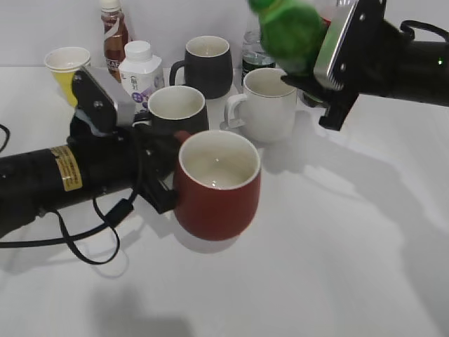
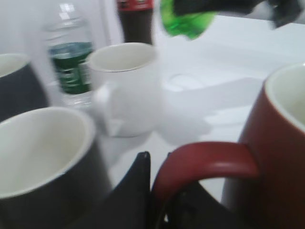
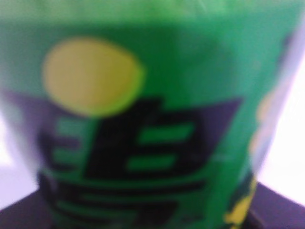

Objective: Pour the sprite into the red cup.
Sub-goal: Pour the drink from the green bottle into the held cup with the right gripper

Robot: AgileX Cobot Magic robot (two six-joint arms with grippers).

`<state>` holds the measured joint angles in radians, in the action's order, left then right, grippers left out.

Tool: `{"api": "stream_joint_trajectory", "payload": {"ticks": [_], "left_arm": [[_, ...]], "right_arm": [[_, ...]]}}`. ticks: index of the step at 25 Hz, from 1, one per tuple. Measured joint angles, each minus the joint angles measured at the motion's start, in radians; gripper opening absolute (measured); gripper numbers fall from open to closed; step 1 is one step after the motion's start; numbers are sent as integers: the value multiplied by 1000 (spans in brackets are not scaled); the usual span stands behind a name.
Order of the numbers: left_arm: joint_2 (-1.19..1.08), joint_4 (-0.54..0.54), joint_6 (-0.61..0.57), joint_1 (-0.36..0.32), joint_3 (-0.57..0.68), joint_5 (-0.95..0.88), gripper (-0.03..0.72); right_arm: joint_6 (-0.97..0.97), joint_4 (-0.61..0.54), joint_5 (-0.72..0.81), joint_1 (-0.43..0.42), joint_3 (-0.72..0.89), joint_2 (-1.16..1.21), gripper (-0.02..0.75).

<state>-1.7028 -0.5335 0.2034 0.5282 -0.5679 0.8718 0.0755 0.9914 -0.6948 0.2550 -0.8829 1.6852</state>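
The red cup [image 1: 217,186] is over the middle of the table, empty, off-white inside. My left gripper [image 1: 163,177] is shut on its loop handle [image 2: 205,162]; the black fingers [image 2: 159,191] pinch the handle's near end, and the cup body [image 2: 279,157] is at the right. The cup is lifted off the table. My right gripper [image 1: 312,74] is shut on the sprite [image 1: 289,34] and holds it in the air above the white mug, behind and right of the red cup. Its green label with a yellow dot fills the right wrist view [image 3: 143,119]. The bottle's bottom shows in the left wrist view [image 2: 186,21].
A white mug [image 1: 270,105] and two black mugs [image 1: 179,109] [image 1: 208,64] stand close behind the red cup. A water bottle [image 2: 71,67], a cola bottle [image 2: 136,19], a white jar [image 1: 140,70], a brown bottle [image 1: 114,31] and a yellow paper cup [image 1: 66,67] line the back.
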Motion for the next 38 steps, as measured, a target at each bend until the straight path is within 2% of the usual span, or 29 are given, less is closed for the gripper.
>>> {"api": "stream_joint_trajectory", "payload": {"ticks": [4, 11, 19, 30, 38], "left_arm": [[-3, -1, 1, 28, -19, -17, 67], [-3, 12, 1, 30, -64, -32, 67], [-4, -5, 1, 31, -67, -78, 67], [-4, -122, 1, 35, -67, -66, 67], [-4, -125, 1, 91, -67, -71, 67]], "right_arm": [[42, 100, 27, 0, 0, 0, 396], [104, 244, 39, 0, 0, 0, 396], [274, 256, 40, 0, 0, 0, 396], [430, 258, 45, 0, 0, 0, 396], [511, 238, 46, 0, 0, 0, 396]]}}
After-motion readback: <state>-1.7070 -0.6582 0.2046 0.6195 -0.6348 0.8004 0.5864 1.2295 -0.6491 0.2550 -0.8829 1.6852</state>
